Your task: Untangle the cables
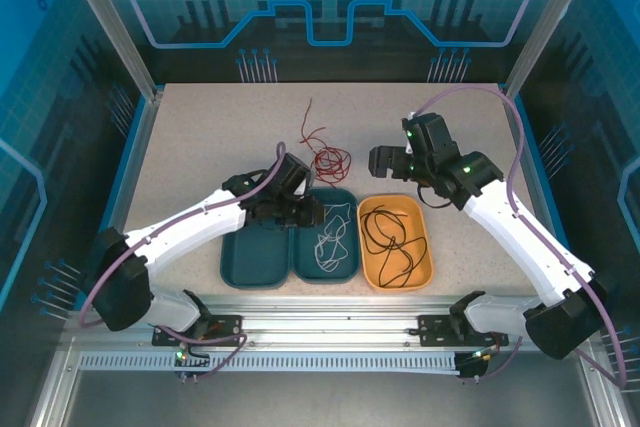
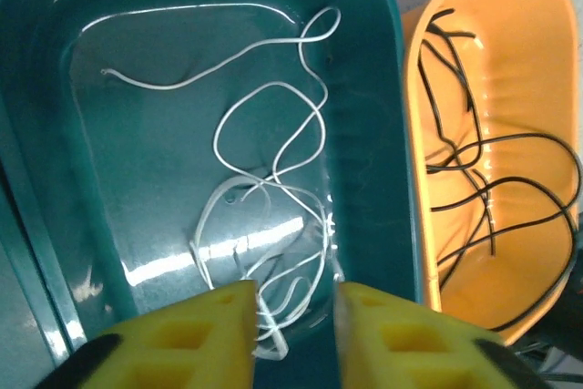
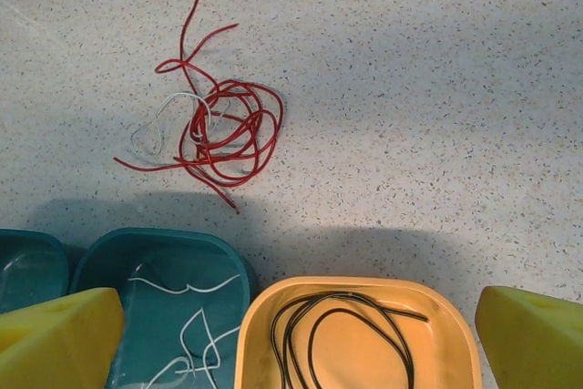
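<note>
We see the left gripper [image 2: 291, 339] slightly parted, empty, over white cables [image 2: 314, 107] in a teal tray [image 2: 118, 211]; right gripper [image 3: 301, 339] spread wide, empty.

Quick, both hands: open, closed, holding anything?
Left hand: open, holding nothing, over thin white cables in the teal plastic tray.
Right hand: wide open, empty.

we log: bright, even overhead light; glare streaks on the teal tray [image 2: 164, 266] (left wrist view); soft shadows across the table [image 3: 383, 243].
</note>
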### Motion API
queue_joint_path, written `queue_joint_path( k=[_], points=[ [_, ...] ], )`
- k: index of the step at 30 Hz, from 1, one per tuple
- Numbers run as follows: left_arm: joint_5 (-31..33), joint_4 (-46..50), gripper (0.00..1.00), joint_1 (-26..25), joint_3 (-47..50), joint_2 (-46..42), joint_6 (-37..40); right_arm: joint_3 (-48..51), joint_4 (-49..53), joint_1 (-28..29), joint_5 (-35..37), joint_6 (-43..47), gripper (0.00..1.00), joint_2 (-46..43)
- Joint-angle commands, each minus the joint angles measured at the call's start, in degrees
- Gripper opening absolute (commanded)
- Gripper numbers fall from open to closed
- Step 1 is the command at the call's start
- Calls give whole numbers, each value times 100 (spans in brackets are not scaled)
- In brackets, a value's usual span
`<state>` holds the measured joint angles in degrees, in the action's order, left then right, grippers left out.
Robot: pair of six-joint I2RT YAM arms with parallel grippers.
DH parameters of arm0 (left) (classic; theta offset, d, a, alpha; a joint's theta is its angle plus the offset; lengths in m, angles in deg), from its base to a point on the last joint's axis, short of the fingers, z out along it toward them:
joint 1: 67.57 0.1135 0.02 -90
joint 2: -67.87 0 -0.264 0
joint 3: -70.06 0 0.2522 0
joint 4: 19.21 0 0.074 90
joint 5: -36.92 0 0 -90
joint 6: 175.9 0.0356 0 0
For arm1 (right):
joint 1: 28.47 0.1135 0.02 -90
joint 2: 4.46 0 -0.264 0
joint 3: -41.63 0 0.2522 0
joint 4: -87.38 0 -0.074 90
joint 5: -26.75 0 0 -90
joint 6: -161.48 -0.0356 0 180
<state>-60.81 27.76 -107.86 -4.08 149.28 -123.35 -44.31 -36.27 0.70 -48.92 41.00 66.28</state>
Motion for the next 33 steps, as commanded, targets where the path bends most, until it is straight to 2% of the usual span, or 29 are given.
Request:
queue_joint_path(
  k=[1, 5, 8, 12, 15, 22, 29, 33],
  points=[
    [67, 120, 37, -33, -205, 92, 30, 84, -64, -60, -70, -48, 100, 36],
    [265, 350, 43, -35, -405, 42, 170, 107, -157, -43, -163, 35, 100, 83],
    [480, 556, 52, -40, -598, -124, 272, 70, -237, -26, -301, 118, 100, 230],
    [982, 712, 73, -21, -770, -564, 292, -163, -303, 57, -481, 284, 100, 652],
    [1539, 784, 99, 14, -787, -965, 222, -474, -313, 126, -590, 404, 94, 1109],
    [2459, 780, 99, 453, -225, -2010, -152, -1645, -199, 368, -755, 715, 72, 2439],
    [2527, 523, 99, 1090, 721, -3077, -572, -3047, 149, 774, -642, 588, 59, 3929],
    [2476, 402, 99, 1298, 1068, -3405, -727, -3982, 554, 983, -408, 257, 46, 4842]
  ],
)
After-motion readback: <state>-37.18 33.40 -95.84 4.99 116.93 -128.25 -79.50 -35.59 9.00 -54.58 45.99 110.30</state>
